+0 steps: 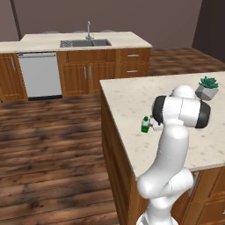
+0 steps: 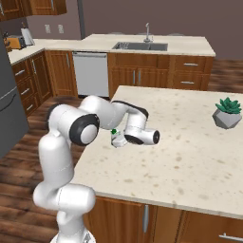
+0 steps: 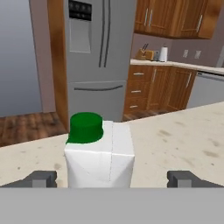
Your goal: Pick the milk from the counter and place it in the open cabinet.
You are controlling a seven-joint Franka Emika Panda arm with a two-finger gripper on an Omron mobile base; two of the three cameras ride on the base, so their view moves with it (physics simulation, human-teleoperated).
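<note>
Two rear base views over the counter (image 1: 132, 105); hand view close behind the milk (image 3: 99, 155).

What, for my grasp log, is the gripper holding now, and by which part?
Nothing yet. The gripper is open, its finger tips standing apart on either side of the small white milk carton with green cap, not touching it.

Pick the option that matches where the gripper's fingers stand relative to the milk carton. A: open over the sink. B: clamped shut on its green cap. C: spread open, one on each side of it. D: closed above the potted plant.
C: in the hand view the fingertips stand wide apart with the milk carton between them on the counter, the gripper open.
</note>
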